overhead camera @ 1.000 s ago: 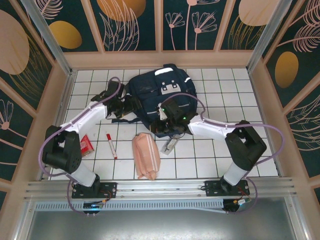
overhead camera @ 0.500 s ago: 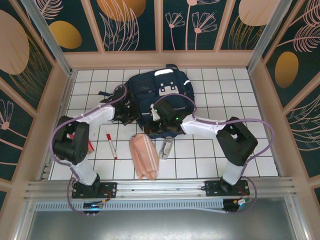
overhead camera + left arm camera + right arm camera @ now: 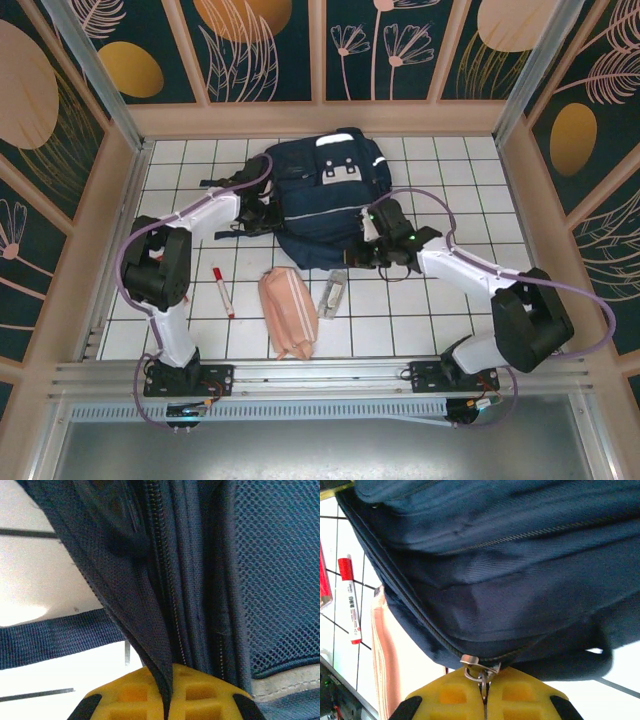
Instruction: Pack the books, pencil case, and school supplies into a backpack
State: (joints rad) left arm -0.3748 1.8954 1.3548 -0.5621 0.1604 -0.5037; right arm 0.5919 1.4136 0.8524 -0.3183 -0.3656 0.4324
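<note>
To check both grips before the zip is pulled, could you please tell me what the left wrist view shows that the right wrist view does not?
Left wrist view: the left gripper pinching a fold of the large navy-blue fabric backpack beside its zip teeth, a blue mesh panel and a flat navy strap. Right wrist view: the right gripper shut on the metal zip pull, plus the red-and-white marker pen and the soft salmon-pink pencil case. Both: that backpack over the white tiled table.

Backpack [image 3: 322,200] at rear; pencil case [image 3: 289,312] in front; marker [image 3: 222,291] left of it
</note>
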